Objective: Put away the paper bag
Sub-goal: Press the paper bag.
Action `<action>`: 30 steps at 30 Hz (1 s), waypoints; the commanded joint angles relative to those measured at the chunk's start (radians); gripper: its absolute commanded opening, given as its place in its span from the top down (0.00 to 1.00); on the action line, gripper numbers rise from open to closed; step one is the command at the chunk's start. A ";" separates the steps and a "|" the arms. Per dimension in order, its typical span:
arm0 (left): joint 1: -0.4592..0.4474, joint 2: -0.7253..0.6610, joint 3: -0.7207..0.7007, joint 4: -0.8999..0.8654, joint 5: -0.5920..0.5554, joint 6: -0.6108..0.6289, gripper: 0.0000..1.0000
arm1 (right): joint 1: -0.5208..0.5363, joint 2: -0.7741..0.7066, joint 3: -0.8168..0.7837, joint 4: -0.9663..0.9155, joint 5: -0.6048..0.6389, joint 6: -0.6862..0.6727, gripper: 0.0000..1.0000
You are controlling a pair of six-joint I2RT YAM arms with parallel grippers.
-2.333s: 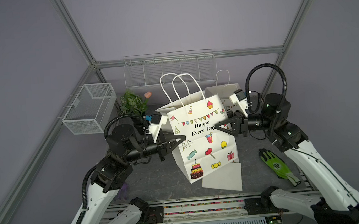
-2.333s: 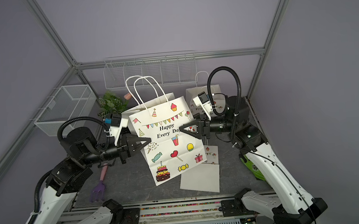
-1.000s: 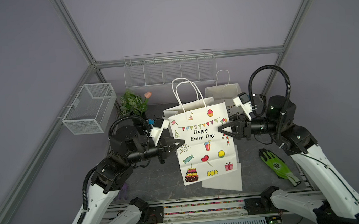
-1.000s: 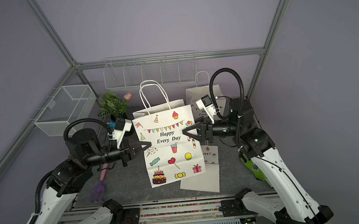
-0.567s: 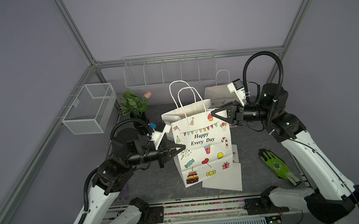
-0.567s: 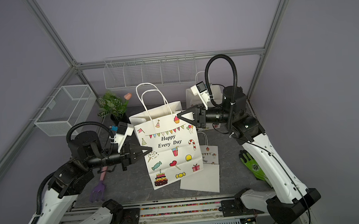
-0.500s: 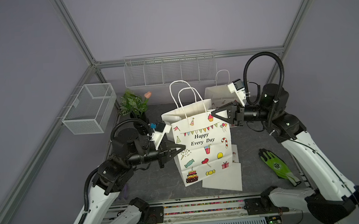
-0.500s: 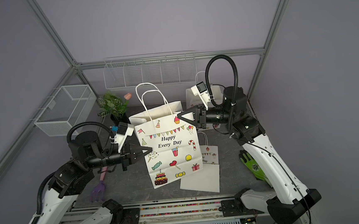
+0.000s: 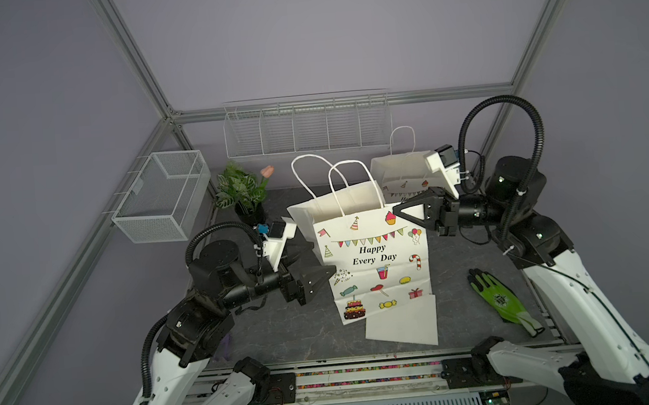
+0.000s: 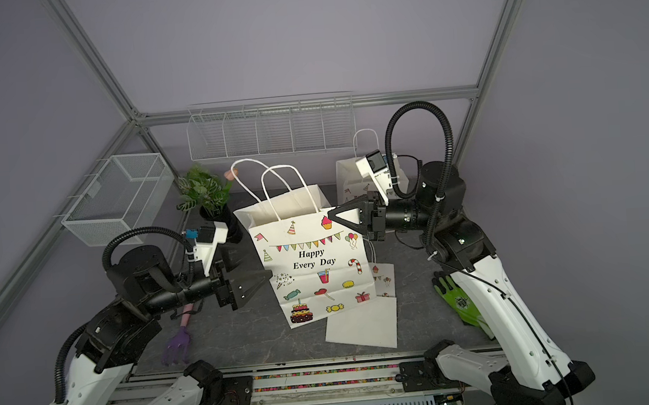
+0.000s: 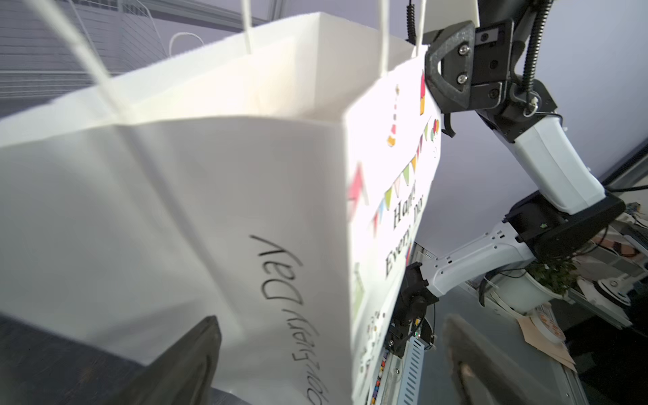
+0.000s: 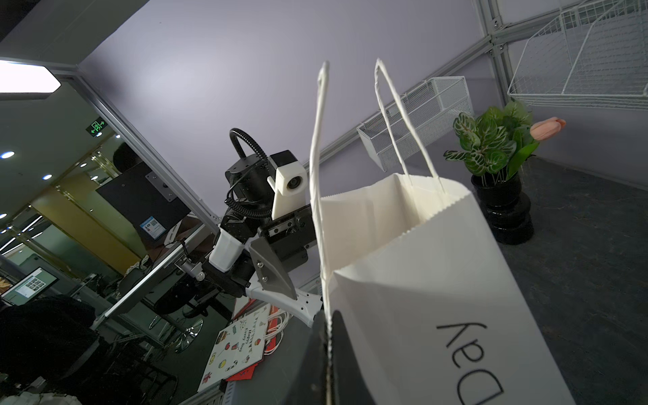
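Bag (image 9: 374, 270) now between open left jaws

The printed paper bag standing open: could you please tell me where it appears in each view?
Top view: printed paper bag upright at centre.
Top view: bag at centre again.
Left wrist: bag fills most of the frame.
Right wrist: bag close up, pinched by right end effector.
Shared landmark: white wire rack on back wall.

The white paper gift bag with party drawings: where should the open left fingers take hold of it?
The white paper gift bag stands open, so its thin top rim is free: probably pinch the left front corner, coming from the left side, mirroring the right fingers shut on the opposite corner.
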 commanded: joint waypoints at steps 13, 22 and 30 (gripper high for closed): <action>0.017 -0.082 -0.032 0.145 -0.275 0.020 0.00 | -0.081 -0.065 0.106 0.048 -0.245 0.063 0.93; 0.097 0.061 0.022 0.306 0.194 -0.079 0.00 | -0.081 -0.069 0.110 0.051 -0.251 0.067 0.93; 0.100 0.041 0.004 0.314 0.321 -0.100 0.17 | -0.117 -0.028 0.132 -0.048 -0.190 -0.015 0.93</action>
